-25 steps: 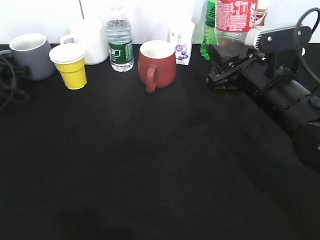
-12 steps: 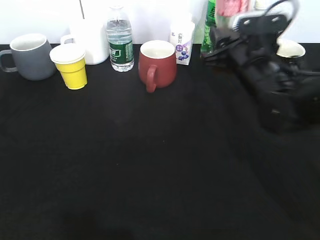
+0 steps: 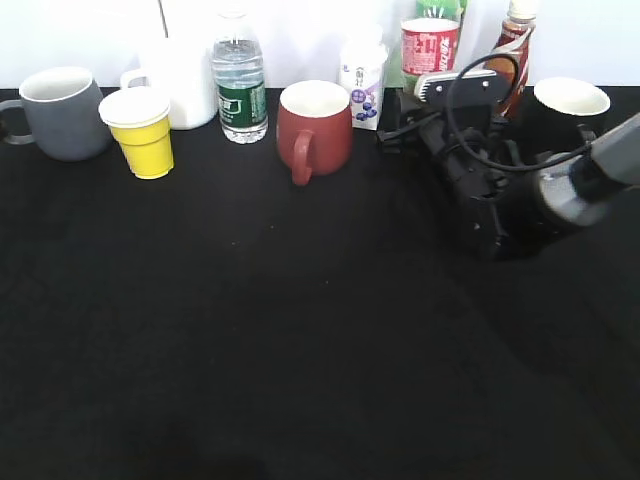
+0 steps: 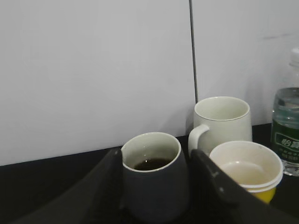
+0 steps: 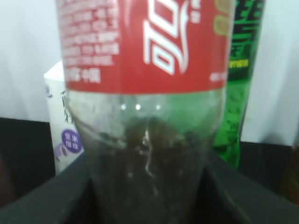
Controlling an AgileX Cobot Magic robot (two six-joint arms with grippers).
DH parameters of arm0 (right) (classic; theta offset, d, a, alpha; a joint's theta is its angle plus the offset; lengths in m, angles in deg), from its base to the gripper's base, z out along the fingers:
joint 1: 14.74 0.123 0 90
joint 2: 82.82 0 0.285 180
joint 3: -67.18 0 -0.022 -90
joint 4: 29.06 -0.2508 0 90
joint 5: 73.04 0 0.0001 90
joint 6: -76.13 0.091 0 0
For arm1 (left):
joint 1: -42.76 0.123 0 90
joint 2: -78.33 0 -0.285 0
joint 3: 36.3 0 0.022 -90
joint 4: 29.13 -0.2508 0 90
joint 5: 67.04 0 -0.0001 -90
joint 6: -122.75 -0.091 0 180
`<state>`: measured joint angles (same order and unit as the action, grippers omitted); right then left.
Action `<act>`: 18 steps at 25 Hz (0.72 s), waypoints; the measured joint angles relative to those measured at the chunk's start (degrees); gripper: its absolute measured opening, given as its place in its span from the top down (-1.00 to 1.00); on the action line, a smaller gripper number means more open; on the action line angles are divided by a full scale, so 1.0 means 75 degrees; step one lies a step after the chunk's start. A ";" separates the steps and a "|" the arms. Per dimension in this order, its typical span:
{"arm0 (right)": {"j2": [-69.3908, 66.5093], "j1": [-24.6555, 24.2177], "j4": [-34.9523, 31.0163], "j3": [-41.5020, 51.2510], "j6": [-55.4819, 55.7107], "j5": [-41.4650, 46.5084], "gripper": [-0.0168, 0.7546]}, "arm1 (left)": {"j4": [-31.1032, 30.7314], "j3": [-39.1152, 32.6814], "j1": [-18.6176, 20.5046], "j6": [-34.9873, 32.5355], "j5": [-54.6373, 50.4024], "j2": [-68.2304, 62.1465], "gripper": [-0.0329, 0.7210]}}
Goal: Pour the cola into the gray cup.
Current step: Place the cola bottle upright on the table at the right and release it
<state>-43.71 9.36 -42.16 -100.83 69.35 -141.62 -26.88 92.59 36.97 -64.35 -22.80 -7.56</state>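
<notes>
Black cloth covers the table (image 3: 300, 330). Along its far edge stand the containers.

The gray cup (image 3: 62, 112) sits at the far left corner, upright. In the left wrist view it appears between the two dark fingers of the left gripper (image 4: 156, 186), but it stands beyond and below them, not held. A small pool of dark liquid shows at the bottom of its white inside.

Just beside the gray cup stands a yellow paper cup (image 3: 140, 130), with a white mug (image 3: 180, 85) behind it and a water bottle (image 3: 240, 85) further along the far edge. A red mug (image 3: 312, 125) stands near the middle of the far edge, with a small white carton (image 3: 362, 85) just beyond it.

The cola (image 3: 430, 50) stands upright at the far edge, right of centre, its red label facing the camera. The right gripper (image 5: 149, 186) has its fingers spread to either side of the bottle's clear lower body; contact cannot be confirmed. The bottle appears nearly empty below the label. A green bottle (image 5: 243, 70) stands directly behind it. A brown-and-red bottle (image 3: 515, 45) and a black mug (image 3: 568, 110) occupy the far right corner.
</notes>
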 joint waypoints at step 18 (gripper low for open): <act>0.0080 0.0000 0.0092 0.0635 0.0188 -0.0510 -0.21 | -0.0029 0.0000 0.0000 0.0003 0.0031 0.0000 -0.03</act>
<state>-43.11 9.36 -41.47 -96.07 70.75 -145.45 -27.09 92.59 36.97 -64.33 -22.57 -7.56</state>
